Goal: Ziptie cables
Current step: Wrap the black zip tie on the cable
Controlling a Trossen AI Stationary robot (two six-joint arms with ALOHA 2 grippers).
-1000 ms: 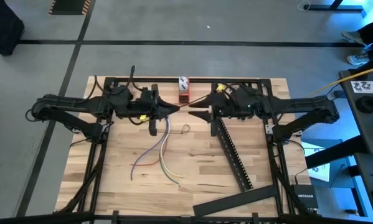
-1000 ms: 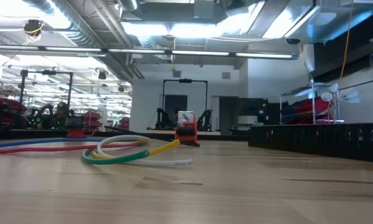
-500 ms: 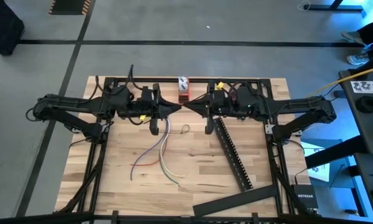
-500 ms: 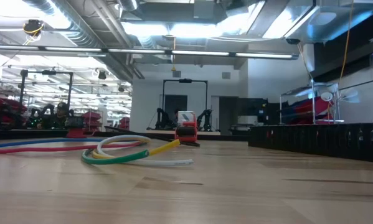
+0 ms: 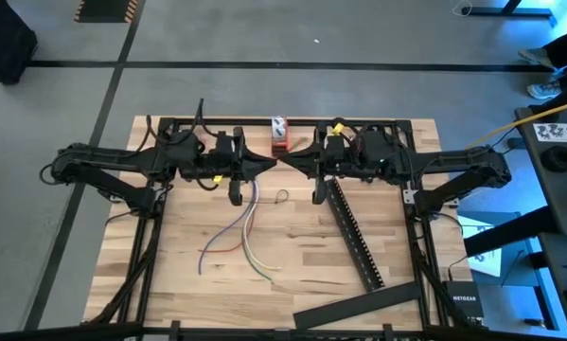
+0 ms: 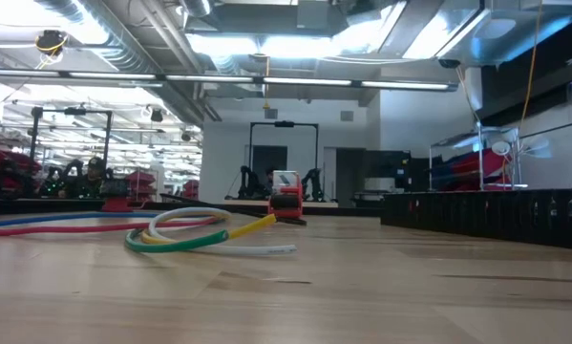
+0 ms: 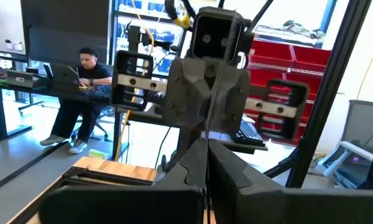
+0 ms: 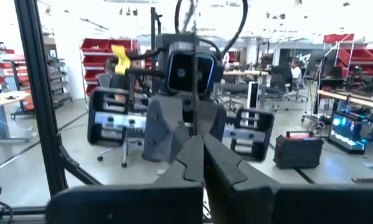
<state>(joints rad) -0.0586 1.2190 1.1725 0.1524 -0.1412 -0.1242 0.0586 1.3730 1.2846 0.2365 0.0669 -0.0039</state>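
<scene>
The cables (image 5: 246,225) are a loose bunch of blue, red, purple, white and yellow-green wires. They lie flat on the table's middle and curl in the low view's cables (image 6: 184,232). Both grippers hover above the far-middle of the table, tip to tip. My left gripper (image 5: 273,163) is shut on a thin black strip (image 7: 218,102), which slants away past the right arm's wrist. My right gripper (image 5: 284,162) is shut and faces the left one. My left gripper is over the cables' far end. My left gripper pinches the thin black strip by one end (image 7: 207,138) between its two fingers. It comes in level from the table's left. The strip is lifted clear of the table and sticks out beyond the fingertips toward the right arm. My right gripper meets the left one's tips; whether it touches the strip I cannot tell.
A long black slotted bar (image 5: 355,235) lies slanting on the table's right half. A flat black bar (image 5: 359,304) lies near the near edge. A small red and white object (image 5: 279,135) stands at the far edge. A small thin loop (image 5: 281,197) lies beside the cables.
My right gripper has risen a little, turned and shut, until its tips meet the left gripper's tips. The left gripper and the cables have kept still.
</scene>
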